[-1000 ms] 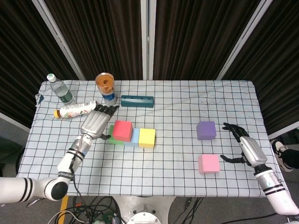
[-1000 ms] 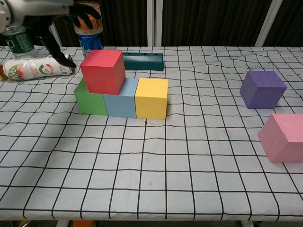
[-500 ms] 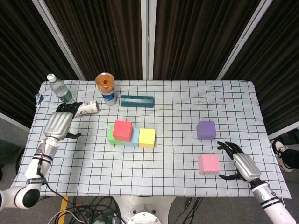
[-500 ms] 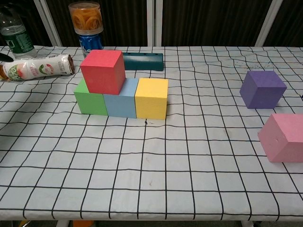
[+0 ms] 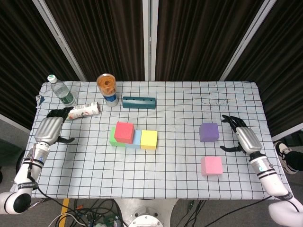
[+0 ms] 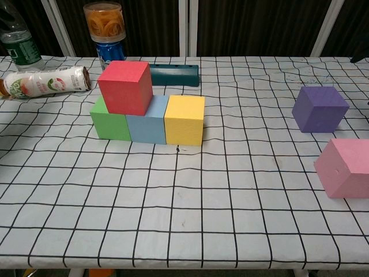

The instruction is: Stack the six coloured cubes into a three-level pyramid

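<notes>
A green cube (image 6: pixel 108 120), a light blue cube (image 6: pixel 147 126) and a yellow cube (image 6: pixel 184 119) stand in a row on the checked table. A red cube (image 5: pixel 124 132) sits on top, across the green and blue ones. A purple cube (image 5: pixel 209 132) and a pink cube (image 5: pixel 211 165) lie apart at the right. My right hand (image 5: pixel 242 137) hovers open just right of the purple cube, without touching it. My left hand (image 5: pixel 49 127) hangs open near the table's left edge, far from the cubes. Neither hand shows clearly in the chest view.
At the back left are a clear water bottle (image 5: pixel 61 91), a drink bottle lying on its side (image 5: pixel 82 110), a can with an orange top (image 5: pixel 107 88) and a teal bar (image 5: pixel 138 102). The left hand is close to the lying bottle.
My left hand has drawn back from the red cube to the table's left edge. My right hand moved toward the front edge, then came back beside the purple cube.
</notes>
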Robot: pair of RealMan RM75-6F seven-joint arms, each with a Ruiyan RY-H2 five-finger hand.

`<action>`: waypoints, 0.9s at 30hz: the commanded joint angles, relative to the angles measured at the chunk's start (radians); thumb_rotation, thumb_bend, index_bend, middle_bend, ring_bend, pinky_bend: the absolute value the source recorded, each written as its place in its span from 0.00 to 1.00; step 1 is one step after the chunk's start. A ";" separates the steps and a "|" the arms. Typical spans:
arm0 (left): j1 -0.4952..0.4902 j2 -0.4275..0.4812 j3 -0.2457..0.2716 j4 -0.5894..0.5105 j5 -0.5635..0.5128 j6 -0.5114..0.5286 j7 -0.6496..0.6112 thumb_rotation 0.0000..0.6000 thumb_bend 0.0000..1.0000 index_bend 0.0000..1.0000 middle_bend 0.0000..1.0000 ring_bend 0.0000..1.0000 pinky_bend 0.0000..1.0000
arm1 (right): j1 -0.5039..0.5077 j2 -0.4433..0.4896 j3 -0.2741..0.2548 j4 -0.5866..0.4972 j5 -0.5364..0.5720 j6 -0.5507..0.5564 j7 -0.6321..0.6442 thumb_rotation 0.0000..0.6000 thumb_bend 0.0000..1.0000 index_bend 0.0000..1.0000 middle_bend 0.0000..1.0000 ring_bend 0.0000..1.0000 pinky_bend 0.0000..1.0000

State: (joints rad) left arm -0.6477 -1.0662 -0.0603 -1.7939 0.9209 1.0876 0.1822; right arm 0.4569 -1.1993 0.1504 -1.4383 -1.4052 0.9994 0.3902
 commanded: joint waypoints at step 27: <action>0.127 0.029 -0.025 0.028 0.060 0.011 -0.070 1.00 0.11 0.07 0.07 0.10 0.09 | 0.170 0.057 0.115 -0.256 0.175 -0.150 -0.187 1.00 0.28 0.00 0.45 0.05 0.00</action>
State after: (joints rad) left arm -0.5250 -1.0375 -0.0869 -1.7651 0.9778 1.0966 0.1110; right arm 0.6062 -1.2149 0.2211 -1.5625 -1.2780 0.8469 0.2419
